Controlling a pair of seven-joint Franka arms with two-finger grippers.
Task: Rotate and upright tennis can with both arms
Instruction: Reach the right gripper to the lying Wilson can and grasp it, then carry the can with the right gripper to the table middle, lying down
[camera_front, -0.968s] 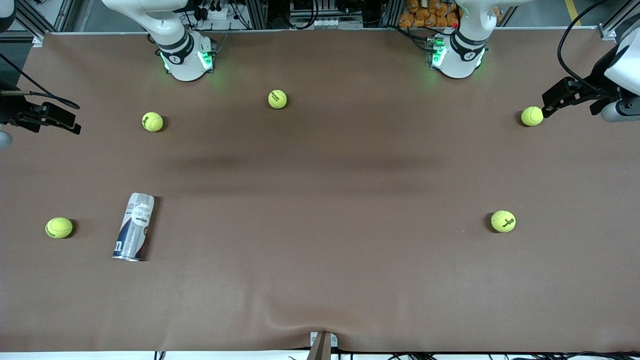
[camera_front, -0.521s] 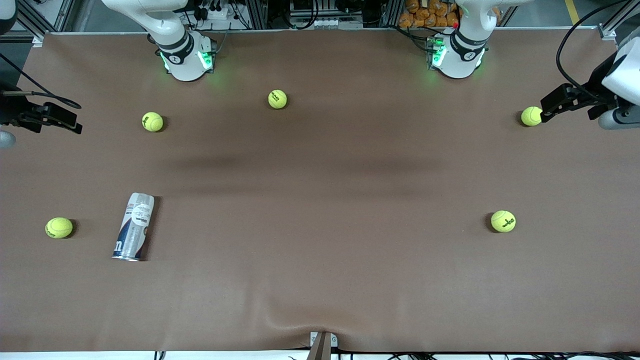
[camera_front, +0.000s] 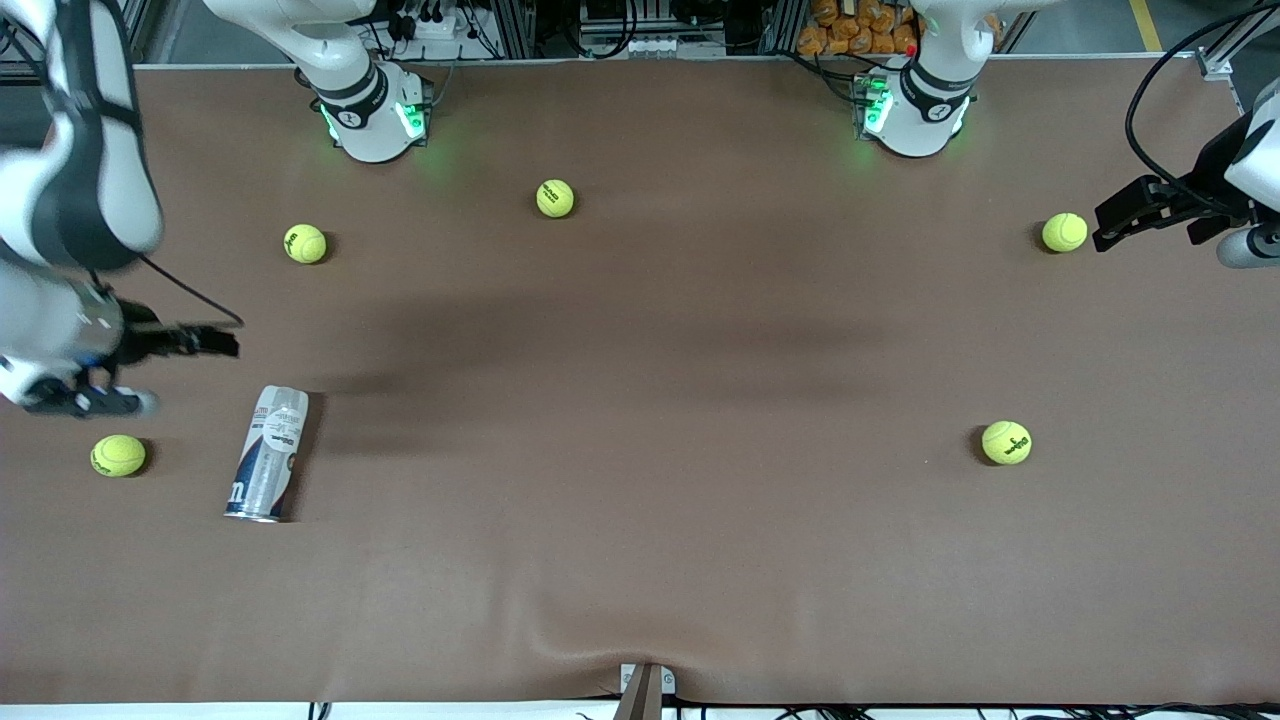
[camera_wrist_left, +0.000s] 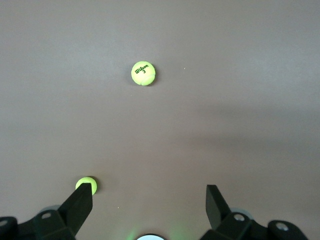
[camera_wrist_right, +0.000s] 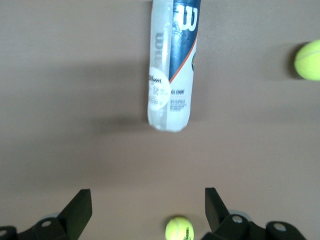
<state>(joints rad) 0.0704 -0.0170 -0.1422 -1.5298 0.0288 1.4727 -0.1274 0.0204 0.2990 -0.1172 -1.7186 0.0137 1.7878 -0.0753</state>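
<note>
Work has barely begun: the tennis can (camera_front: 267, 453) lies flat toward the right arm's end of the table, untouched. Right gripper (camera_wrist_right: 148, 206), fingers spread, hovers near its closed end; left gripper (camera_wrist_left: 149, 200), also spread, waits at its own end.

We see even, fairly bright overhead light on the brown table cover (camera_front: 640, 560). Soft broad shadow bands cross mid-frame, and each tennis ball casts a small dark edge. The right arm (camera_front: 70, 190) at the left edge is motion-blurred. Green glow spills around both bases. Both wrist views look softer and greyer.
</note>
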